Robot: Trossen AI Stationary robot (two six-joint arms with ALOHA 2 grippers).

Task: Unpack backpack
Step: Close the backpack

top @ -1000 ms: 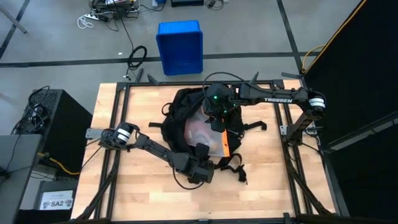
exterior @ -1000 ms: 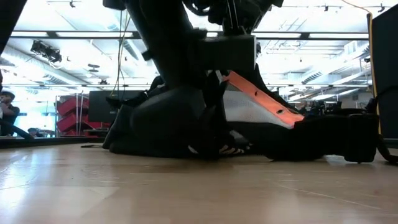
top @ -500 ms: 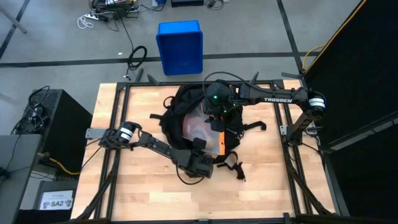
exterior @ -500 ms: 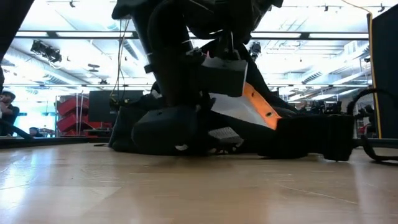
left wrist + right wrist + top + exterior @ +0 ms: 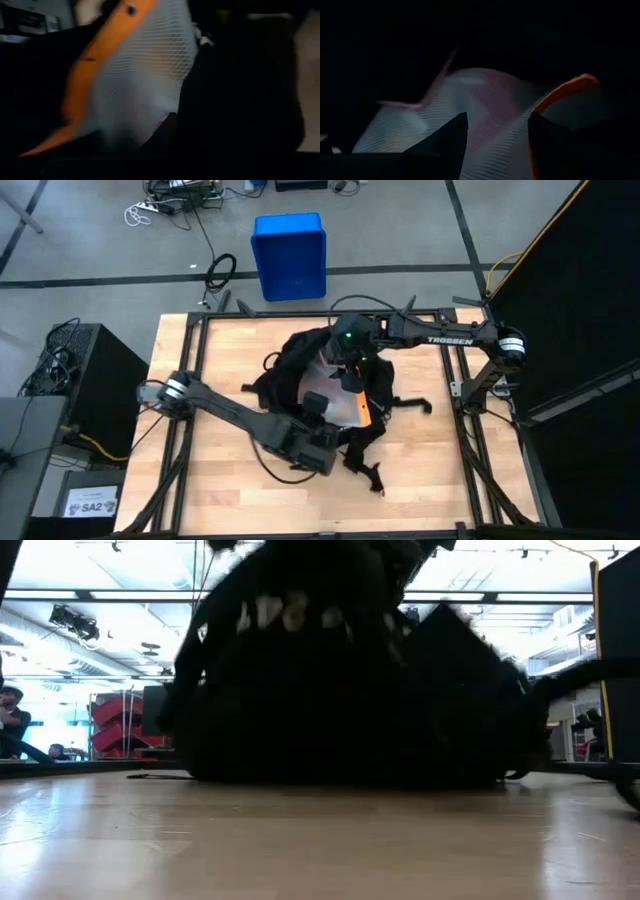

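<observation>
Backpack point(image 5: 300, 370) lies mid-worktop point(image 5: 200, 480), black, mouth open upward; straps point(image 5: 375, 470) trail toward the near edge. In the low view it fills the middle as a dark mass with blurred white lettering point(image 5: 290, 615) on the side facing the camera.

Left gripper point(image 5: 318, 442) sits at the backpack's near edge, fingers closed tight. Its wrist view is blurred; just ahead of the fingers is a white mesh pouch point(image 5: 145, 75) with an orange edge point(image 5: 95, 60), dark fabric to either side. Cannot tell what, if anything, is pinched.

Right gripper point(image 5: 345, 365) is above the backpack's open mouth. Right fingers point(image 5: 452, 137) stand partly apart, with the mesh pouch between them and beyond, its orange edge curling by one finger. Whether they grip it, cannot tell.

Blue crate point(image 5: 289, 255) on the floor beyond the worktop.
</observation>
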